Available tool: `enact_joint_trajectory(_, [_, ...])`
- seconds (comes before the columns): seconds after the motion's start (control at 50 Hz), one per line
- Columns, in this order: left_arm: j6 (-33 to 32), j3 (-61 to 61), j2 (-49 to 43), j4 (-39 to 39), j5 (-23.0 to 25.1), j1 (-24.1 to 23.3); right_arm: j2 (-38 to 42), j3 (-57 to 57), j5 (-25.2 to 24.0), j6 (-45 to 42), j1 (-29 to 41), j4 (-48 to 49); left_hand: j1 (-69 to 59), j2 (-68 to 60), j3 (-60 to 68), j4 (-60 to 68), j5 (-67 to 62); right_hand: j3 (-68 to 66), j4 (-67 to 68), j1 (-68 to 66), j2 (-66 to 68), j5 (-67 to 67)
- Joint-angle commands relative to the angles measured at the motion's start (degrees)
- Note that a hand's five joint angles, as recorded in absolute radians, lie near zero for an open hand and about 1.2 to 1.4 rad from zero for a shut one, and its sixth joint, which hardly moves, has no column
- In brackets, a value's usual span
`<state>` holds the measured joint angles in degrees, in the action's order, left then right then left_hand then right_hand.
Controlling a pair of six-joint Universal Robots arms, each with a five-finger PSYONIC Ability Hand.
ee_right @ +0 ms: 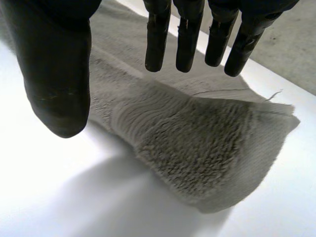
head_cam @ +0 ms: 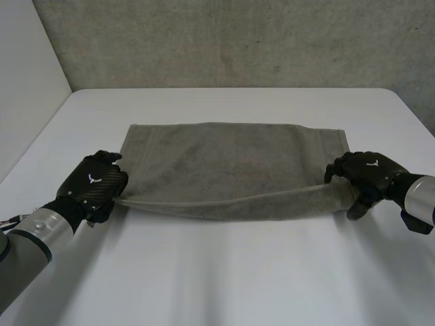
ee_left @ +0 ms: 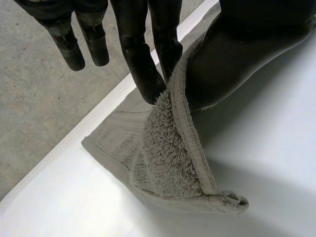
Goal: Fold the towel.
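Observation:
A grey-green towel lies across the middle of the white table, with its near edge lifted a little off the surface between my two hands. At the towel's near left corner, my left hand pinches the hem between a finger and the thumb. In the left wrist view the towel hangs from the left hand in a fold. My right hand is at the near right corner. In the right wrist view the right hand hovers with straight fingers over the towel, and the corner lies loose on the table.
A concrete wall rises behind the table's far edge. Bare white tabletop stretches in front of the towel and on both sides of it.

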<state>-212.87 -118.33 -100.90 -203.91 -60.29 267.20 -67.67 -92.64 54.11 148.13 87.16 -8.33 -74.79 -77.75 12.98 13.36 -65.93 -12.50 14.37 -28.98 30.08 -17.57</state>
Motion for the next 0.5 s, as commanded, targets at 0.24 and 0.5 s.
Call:
enact_joint_trajectory(0.24, [0.0, -0.77, 0.88, 0.0, 0.0, 0.34, 5.96, 4.84, 6.35, 6.64, 0.46, 2.18, -5.21, -2.25, -2.98, -3.36, -4.07, 2.5, -4.37, -0.95, -0.16, -2.35])
enact_joint_trajectory(0.5, [0.0, -0.85, 3.95, 0.09, -0.09, 2.35, 1.69, 3.7, 6.28, 7.17, -0.15, 1.83, -5.21, -2.25, -2.98, -3.36, -4.07, 2.5, -4.37, -51.02, 49.92, -52.43])
